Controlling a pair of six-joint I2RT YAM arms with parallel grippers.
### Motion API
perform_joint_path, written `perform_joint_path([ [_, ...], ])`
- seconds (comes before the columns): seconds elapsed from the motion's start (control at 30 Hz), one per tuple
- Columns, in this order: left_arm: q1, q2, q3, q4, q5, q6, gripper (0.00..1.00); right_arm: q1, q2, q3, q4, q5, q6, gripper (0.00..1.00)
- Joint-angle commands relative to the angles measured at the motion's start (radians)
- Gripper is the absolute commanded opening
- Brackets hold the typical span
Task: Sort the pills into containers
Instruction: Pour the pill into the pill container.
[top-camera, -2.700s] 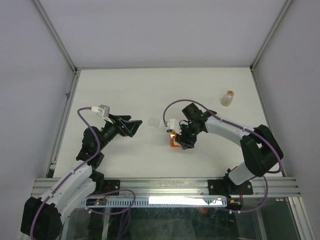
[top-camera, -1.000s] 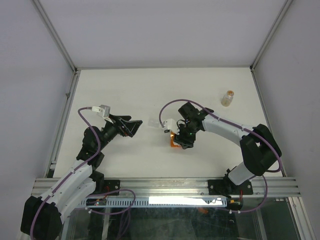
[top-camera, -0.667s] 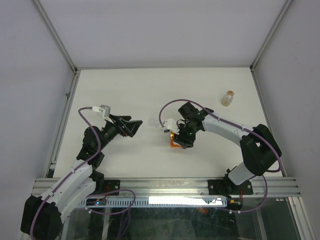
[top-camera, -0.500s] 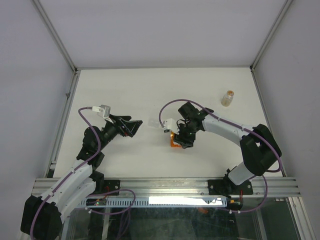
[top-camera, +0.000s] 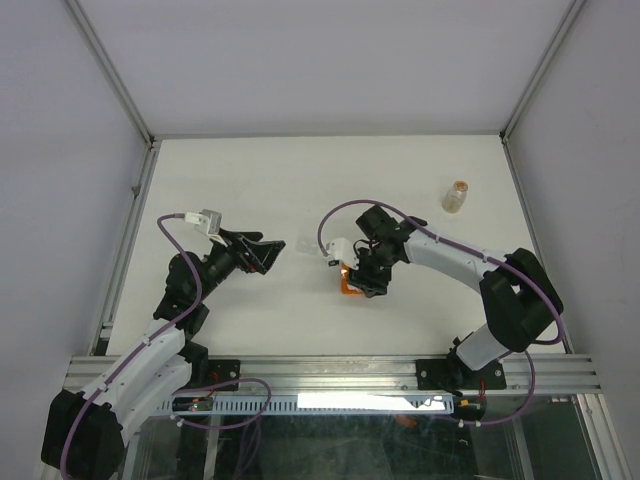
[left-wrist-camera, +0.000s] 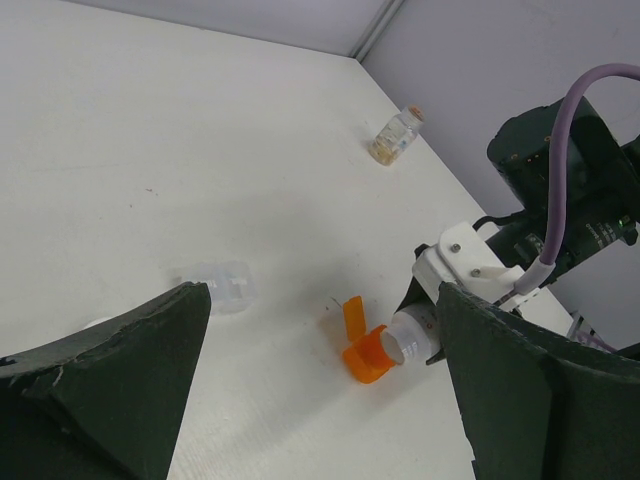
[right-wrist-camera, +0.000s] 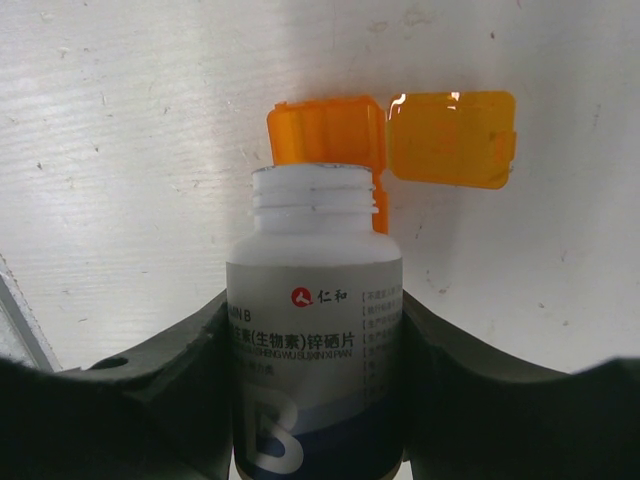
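Note:
My right gripper (right-wrist-camera: 315, 335) is shut on the white bottle (right-wrist-camera: 315, 300) with the dark band. The bottle is uncapped and its open mouth sits against the stubby orange cup (right-wrist-camera: 325, 130), whose flip lid (right-wrist-camera: 450, 138) lies open beside it. From the left wrist, the bottle (left-wrist-camera: 415, 335) lies nearly level with its mouth at the cup (left-wrist-camera: 365, 358). My left gripper (top-camera: 270, 252) hangs open and empty to the left, above the table. A small clear vial (top-camera: 456, 196) with tan contents stands at the back right. I see no loose pills.
A clear plastic piece (left-wrist-camera: 215, 285) lies on its side on the white table (top-camera: 300, 180), between the two grippers. Metal frame rails (top-camera: 125, 230) and grey walls close in the table on the left, back and right.
Since the earliest frame the right wrist has shifted slightly left with the bottle. Over the last second nothing visibly moves.

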Motion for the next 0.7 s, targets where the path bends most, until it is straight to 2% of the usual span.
perform_joint_path([
  [0.0,0.007,0.002,0.01,0.044,-0.002,0.025,0.99,0.009,-0.021,0.033,-0.008,-0.01,0.006,0.0],
  [0.03,0.007,0.001,0.009,0.044,-0.003,0.024,0.99,0.011,-0.024,0.033,-0.009,-0.036,0.008,0.0],
  [0.1,0.007,-0.001,0.008,0.046,-0.005,0.024,0.99,0.015,-0.037,-0.004,0.05,0.022,0.006,0.0],
  [0.17,0.006,0.003,0.01,0.045,-0.002,0.025,0.99,0.015,-0.019,0.034,-0.013,-0.007,0.008,0.0],
  [0.27,0.007,0.002,0.01,0.046,-0.004,0.024,0.99,0.018,-0.039,-0.001,0.045,0.028,0.007,0.0],
  [0.33,0.007,0.004,0.01,0.045,-0.001,0.025,0.99,0.018,-0.03,0.032,-0.005,-0.016,0.007,0.0],
  [0.4,0.006,0.001,0.009,0.046,-0.005,0.024,0.99,0.02,-0.044,-0.001,0.05,0.027,0.007,0.0],
  [0.5,0.007,0.001,0.01,0.045,-0.001,0.025,0.99,0.021,-0.034,0.035,-0.014,-0.025,0.01,0.0],
  [0.57,0.006,0.002,0.009,0.046,-0.005,0.023,0.99,0.023,-0.052,-0.007,0.06,0.039,0.01,0.0],
  [0.63,0.007,0.006,0.012,0.044,-0.001,0.025,0.99,0.027,-0.034,0.047,-0.023,-0.026,0.018,0.0],
  [0.67,0.006,0.005,0.011,0.043,-0.001,0.024,0.99,0.028,-0.043,0.032,0.005,-0.025,0.018,0.0],
])
